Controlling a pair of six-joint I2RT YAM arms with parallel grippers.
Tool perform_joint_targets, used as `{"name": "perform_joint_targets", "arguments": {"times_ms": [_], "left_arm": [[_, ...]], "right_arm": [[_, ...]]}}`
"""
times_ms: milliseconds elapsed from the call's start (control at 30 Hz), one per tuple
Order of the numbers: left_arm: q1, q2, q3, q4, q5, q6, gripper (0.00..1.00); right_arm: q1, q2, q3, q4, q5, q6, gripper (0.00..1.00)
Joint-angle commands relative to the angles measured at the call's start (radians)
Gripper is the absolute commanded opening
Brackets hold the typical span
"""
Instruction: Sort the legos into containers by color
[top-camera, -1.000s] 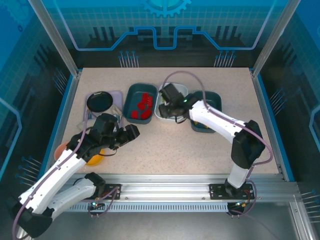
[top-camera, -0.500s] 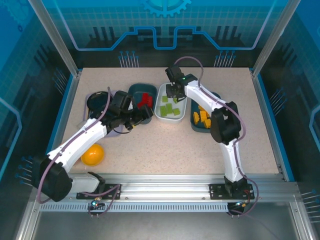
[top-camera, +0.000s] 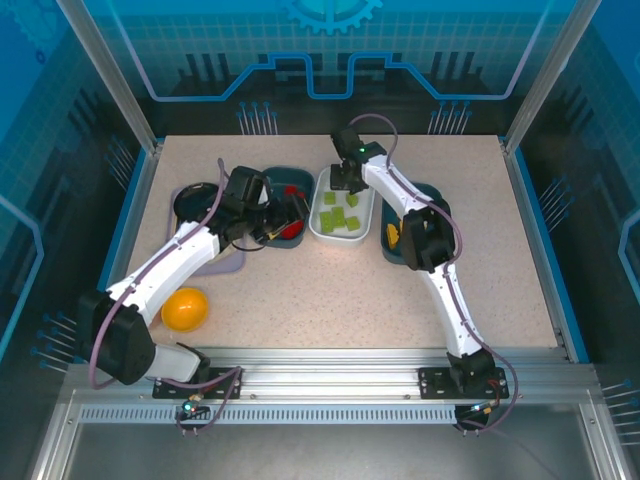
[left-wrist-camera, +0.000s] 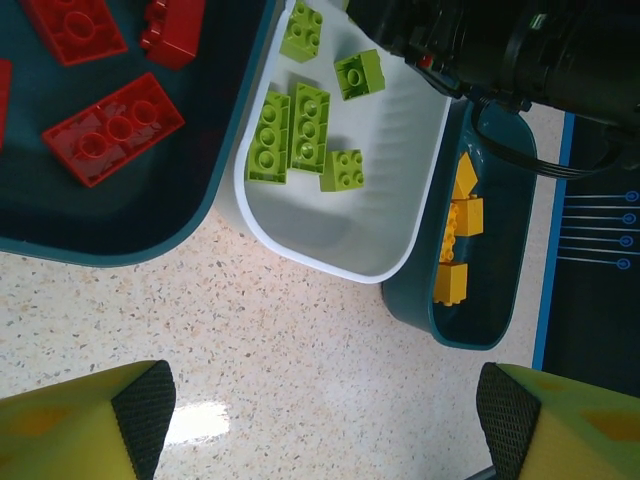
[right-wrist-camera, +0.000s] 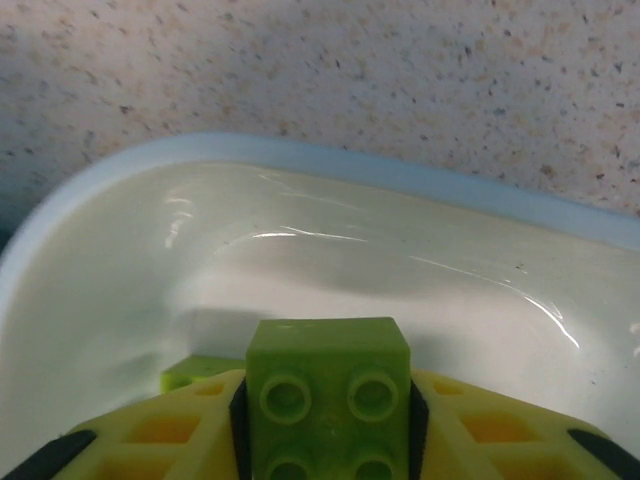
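The right pincer (right-wrist-camera: 325, 395) holds a green brick (right-wrist-camera: 327, 350) by its smooth side walls, just above the white tray (left-wrist-camera: 370, 215) in the far half of the tabletop (left-wrist-camera: 300, 330). The brick looks light, rigid and slick, so I judge that squeezing opposite flat walls, below the studs, suits it best. The left pincer (left-wrist-camera: 322, 400) hangs wide and empty.

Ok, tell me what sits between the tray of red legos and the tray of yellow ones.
The white tray with the green legos sits between the red-lego tray and the yellow-lego tray. The left wrist view shows it plainly.
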Motion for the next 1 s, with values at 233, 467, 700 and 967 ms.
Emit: {"name": "perform_joint_targets", "arguments": {"times_ms": [233, 467, 700, 967], "left_arm": [[0.009, -0.063, 0.011, 0.059, -0.026, 0.028, 0.83], [0.010, -0.149, -0.007, -0.024, -0.082, 0.038, 0.85], [0.041, -0.280, -0.026, -0.145, -0.110, 0.095, 0.99], [0.043, -0.403, 0.036, -0.438, -0.658, 0.141, 0.99]], "right_arm": [[-0.009, -0.094, 0.005, -0.060, -0.048, 0.017, 0.62], [0.019, -0.428, -0.260, 0.054, 0.029, -0.005, 0.63], [0.025, -1.007, -0.843, 0.199, 0.244, 0.002, 1.00], [-0.056, -1.469, -1.247, 0.089, 0.526, -0.007, 1.00]]}}
